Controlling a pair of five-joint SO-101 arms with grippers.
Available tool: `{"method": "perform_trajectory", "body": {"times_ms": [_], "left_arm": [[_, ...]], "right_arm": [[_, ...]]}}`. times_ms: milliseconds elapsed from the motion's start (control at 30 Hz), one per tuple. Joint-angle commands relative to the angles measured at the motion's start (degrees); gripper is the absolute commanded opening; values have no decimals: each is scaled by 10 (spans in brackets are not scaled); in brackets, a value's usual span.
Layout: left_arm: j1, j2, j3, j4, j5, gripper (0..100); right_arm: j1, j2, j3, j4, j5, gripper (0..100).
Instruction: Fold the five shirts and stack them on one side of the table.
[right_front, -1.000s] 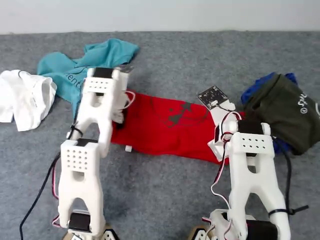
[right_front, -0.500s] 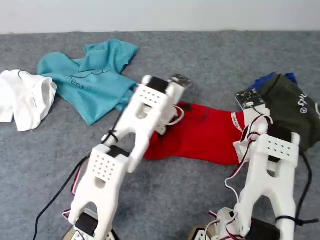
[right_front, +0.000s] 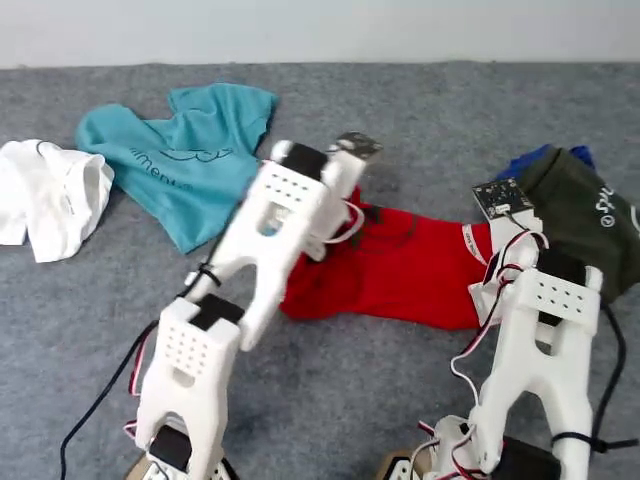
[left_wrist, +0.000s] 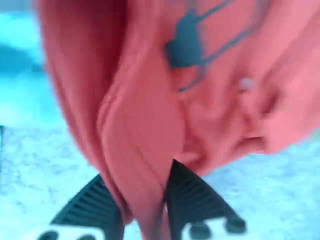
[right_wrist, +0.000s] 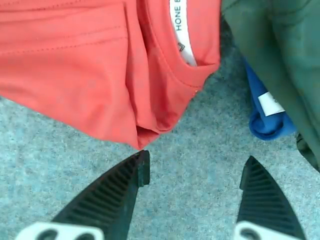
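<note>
Left arm leans diagonally over the red shirt (right_front: 410, 265), which lies mid-table; the wrist view shows the left gripper (left_wrist: 142, 185) pinching a raised fold of it; right gripper (right_wrist: 196, 165) hovers mostly open, holding nothing, above the grey table (right_wrist: 200, 125) beside the shirt's collar and a green shirt (right_wrist: 270, 45).

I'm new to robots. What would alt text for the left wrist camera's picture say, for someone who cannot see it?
A bunched fold of a red shirt is pinched between two black ridged jaws, shut on the cloth. The rest of the shirt spreads beyond them, showing a dark printed design, with the table underneath.
</note>
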Motion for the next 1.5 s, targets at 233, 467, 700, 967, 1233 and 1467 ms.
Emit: {"method": "perform_trajectory", "body": {"times_ms": [233,467,700,967,1233,1467], "left_arm": [[-138,65,-1,14,6,19],[-243,78,-1,13,3,19],[-270,79,2,2,6,19],[-268,82,11,14,4,39],[-273,133,-17,14,6,119],[-276,127,-34,15,4,121]], "right_arm": [[5,-27,-26,17,-1,288],[2,-27,-27,26,-1,288],[1,-27,-25,26,-1,288],[1,-27,-25,27,-1,288],[1,-27,-25,27,-1,225],[1,-26,-25,27,-1,237]]}}
